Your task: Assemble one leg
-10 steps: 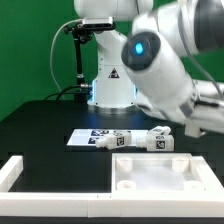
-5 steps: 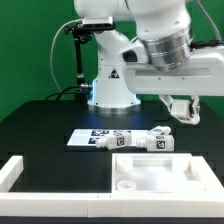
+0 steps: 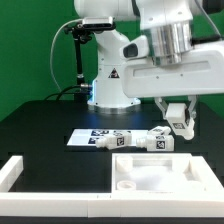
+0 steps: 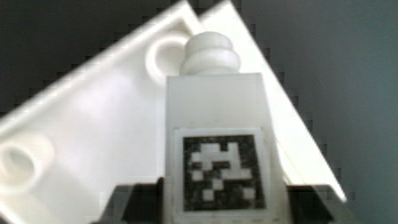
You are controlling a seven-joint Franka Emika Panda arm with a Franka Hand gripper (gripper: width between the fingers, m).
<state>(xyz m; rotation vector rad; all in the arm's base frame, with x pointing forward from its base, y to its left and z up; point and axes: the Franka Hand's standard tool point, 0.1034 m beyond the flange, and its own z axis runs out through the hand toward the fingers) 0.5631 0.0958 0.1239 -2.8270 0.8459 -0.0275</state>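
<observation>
Here the hand hangs downward, gripping the leg.

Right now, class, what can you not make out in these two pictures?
1. Grip of the pincer: wrist view, the held leg covers it.
2. The tabletop: wrist view, cut off at that view's left edge.
3. Tags on the lying legs: exterior view, too small to read.
4. The frame: exterior view, cut off at its left edge.

The pincer hangs pointing straight down, clamped around the leg.
</observation>
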